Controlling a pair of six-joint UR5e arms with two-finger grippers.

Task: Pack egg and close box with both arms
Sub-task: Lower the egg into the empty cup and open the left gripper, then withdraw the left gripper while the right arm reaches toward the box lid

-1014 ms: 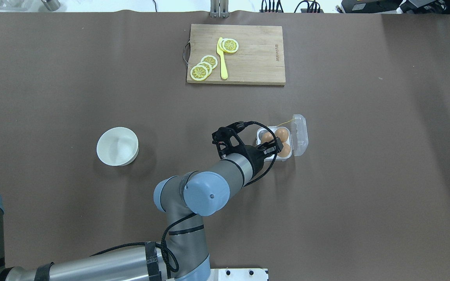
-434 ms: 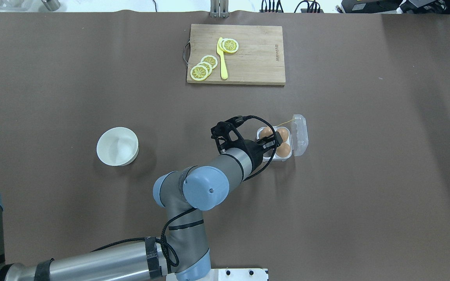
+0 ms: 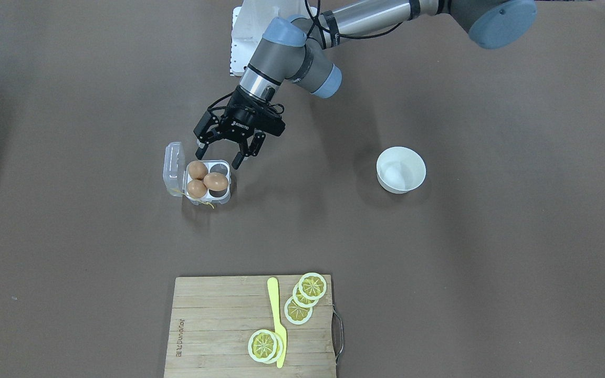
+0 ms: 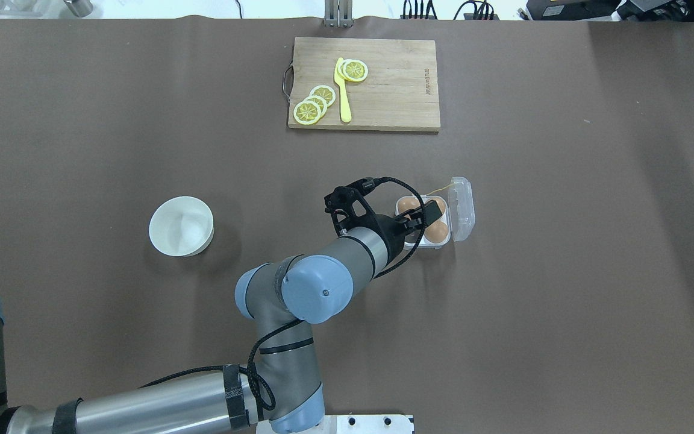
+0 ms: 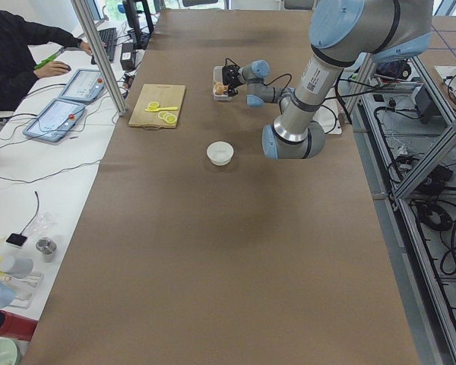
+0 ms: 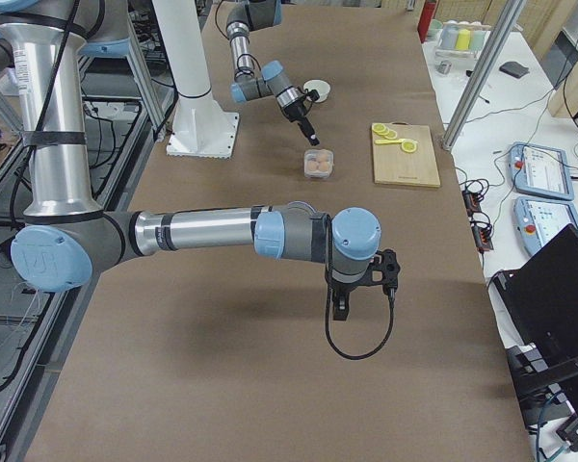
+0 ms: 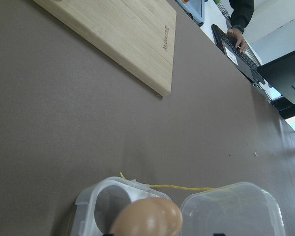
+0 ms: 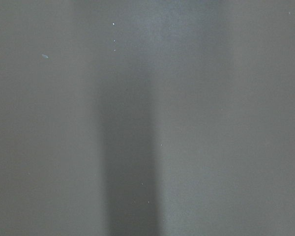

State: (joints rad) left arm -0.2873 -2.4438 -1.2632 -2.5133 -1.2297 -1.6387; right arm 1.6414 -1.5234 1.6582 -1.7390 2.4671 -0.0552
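The clear box (image 3: 223, 197) stands open on the table, its lid (image 3: 173, 169) folded out to the side. Three tan-brown eggs (image 3: 216, 181) sit in its cells; the fourth cell (image 3: 221, 168) is bare. My left gripper (image 3: 218, 159) hovers open and empty just above the box's robot-side edge. In the overhead view the left gripper (image 4: 422, 218) covers part of the box (image 4: 445, 240). The left wrist view shows one egg (image 7: 147, 219), the lid (image 7: 231, 211) and a yellow string (image 7: 177, 187). My right gripper (image 6: 361, 289) shows only in the exterior right view, far from the box; it is empty, but I cannot tell whether it is open or closed.
A white bowl (image 4: 181, 226) stands to the left of the box. A wooden cutting board (image 4: 383, 90) with lemon slices and a yellow knife (image 4: 343, 90) lies at the table's far edge. The right wrist view shows only bare brown table.
My left gripper has opened fully. The three eggs have shifted slightly; the lid has not moved.
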